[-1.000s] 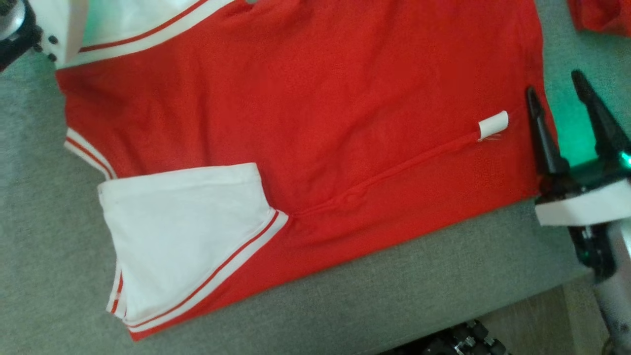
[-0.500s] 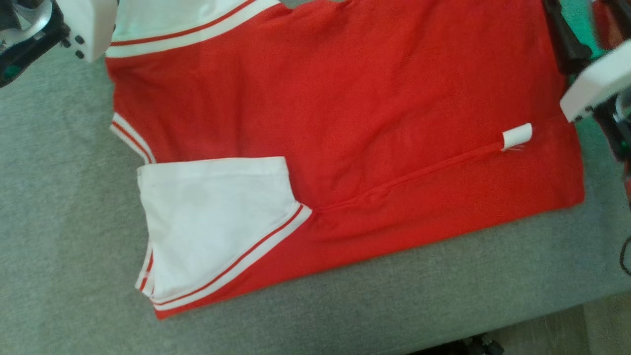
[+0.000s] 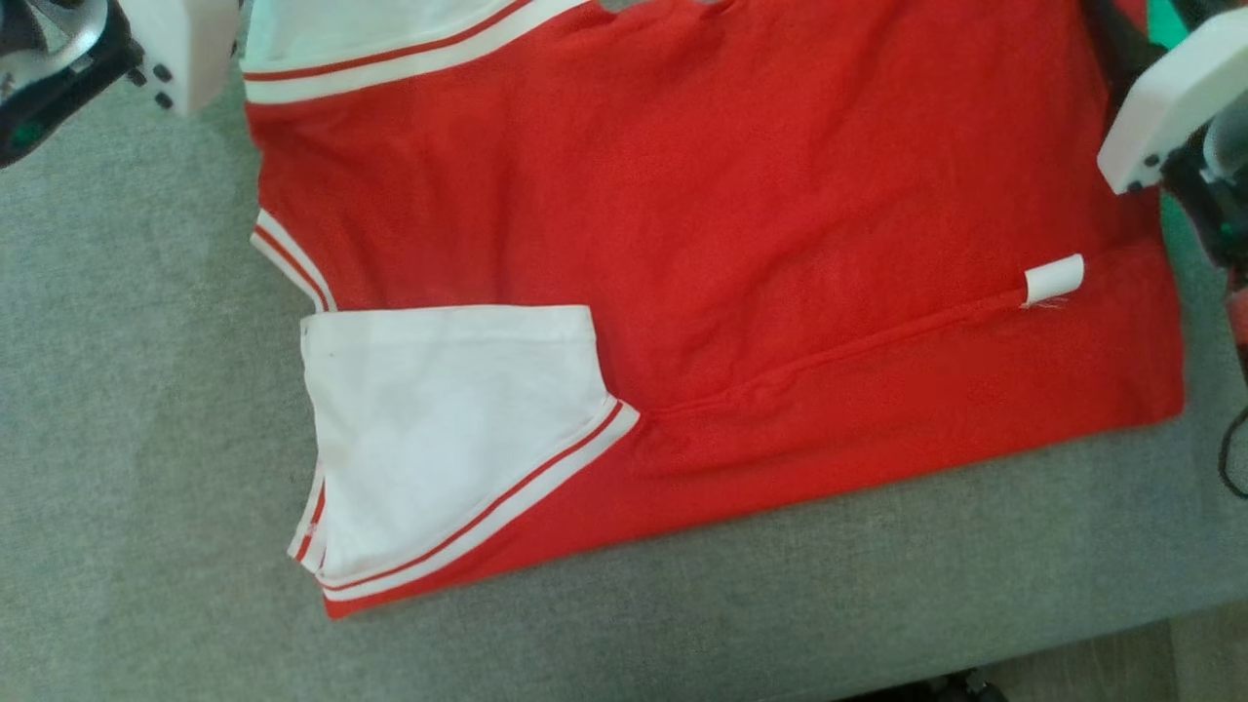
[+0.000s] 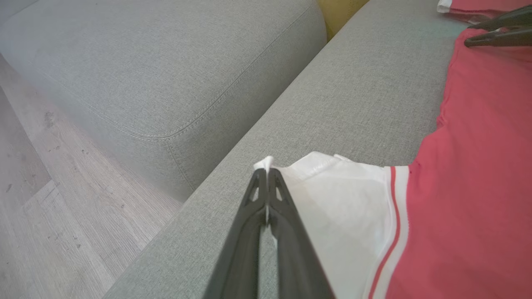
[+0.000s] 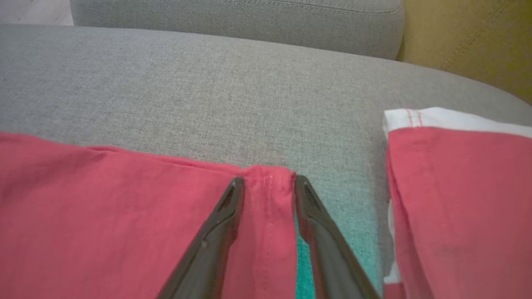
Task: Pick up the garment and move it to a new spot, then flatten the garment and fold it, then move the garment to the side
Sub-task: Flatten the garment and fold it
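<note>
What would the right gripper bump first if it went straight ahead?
The right gripper would likely push the red cloth garment lying between its fingers, then meet the grey fabric sofa seat; depth is unclear.

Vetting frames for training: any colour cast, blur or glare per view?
Head view: slightly soft, garment oversaturated red, green tint at the top right edge. Right wrist view: sharp, teal glow on the sofa beside the right end effector. Left wrist view: even light, no glare, garment looks pinker.

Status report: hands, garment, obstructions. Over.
Left hand shut on white sleeve edge. Right hand open, astride red hem. Garment spread on grey cushion. Second red garment beside right hand, not touching.
</note>
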Robot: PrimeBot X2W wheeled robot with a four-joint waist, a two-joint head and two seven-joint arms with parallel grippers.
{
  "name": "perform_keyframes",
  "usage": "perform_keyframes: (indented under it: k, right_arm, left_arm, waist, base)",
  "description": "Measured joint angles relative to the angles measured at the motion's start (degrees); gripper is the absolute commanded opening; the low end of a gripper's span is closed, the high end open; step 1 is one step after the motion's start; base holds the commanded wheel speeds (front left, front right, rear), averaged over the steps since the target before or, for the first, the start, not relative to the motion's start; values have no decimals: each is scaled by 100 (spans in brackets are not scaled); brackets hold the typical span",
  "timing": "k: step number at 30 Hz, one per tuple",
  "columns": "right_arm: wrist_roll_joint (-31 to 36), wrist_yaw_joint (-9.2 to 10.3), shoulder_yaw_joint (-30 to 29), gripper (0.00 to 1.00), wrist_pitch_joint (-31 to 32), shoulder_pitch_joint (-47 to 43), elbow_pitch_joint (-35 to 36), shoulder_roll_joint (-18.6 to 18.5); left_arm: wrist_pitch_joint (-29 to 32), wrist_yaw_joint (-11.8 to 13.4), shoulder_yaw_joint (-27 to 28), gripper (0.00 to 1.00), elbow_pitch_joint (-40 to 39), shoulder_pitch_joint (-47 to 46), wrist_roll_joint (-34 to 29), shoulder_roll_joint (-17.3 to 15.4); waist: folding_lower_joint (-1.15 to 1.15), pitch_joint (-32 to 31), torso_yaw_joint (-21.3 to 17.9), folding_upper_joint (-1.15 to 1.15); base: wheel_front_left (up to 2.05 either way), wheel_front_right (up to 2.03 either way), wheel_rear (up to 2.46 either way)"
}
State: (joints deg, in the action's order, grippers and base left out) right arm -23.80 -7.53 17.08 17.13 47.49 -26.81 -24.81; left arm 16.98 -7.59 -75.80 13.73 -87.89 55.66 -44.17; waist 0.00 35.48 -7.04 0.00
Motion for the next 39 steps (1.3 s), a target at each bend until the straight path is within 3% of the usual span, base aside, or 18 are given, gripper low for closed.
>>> perform_keyframes:
  k: [1,9,12,14,23,34,39]
  right_arm:
    - [0,0,22,49,-8,47,-37,0]
    - [-44,0,149,30,-32,272,-290,-1]
    - [-43,0,174,17,-30,333,-386,-1]
    - [-42,0,174,1,-30,386,-436,-3]
    - [-22,-1,165,0,-218,485,-485,-1]
    - [-32,-1,-338,0,-1115,819,-338,12]
    - [-53,0,-438,0,-1273,695,-165,-38]
  left_arm:
    - [-15,0,-2,0,1,-7,0,1]
    - [-92,0,-18,0,30,-15,2,3]
    - [-92,0,-19,0,37,-15,35,3]
    - [-92,0,-19,0,37,-16,34,3]
    - [-394,0,-25,0,34,-23,-209,0]
    - [-1873,-1,0,0,587,-564,-786,87]
    - [-2193,-1,11,0,593,-480,-760,152]
  waist:
    - [0,5,9,0]
    - [0,25,55,0]
    - [0,27,67,0]
    - [0,30,78,0]
    - [0,19,124,0]
    - [0,-55,187,0]
    - [-1,-185,276,0]
  base:
    - [0,0,0]
    - [0,0,0]
    - [0,0,0]
    - [0,0,0]
    - [0,0,0]
    - [0,0,0]
    - [0,0,0]
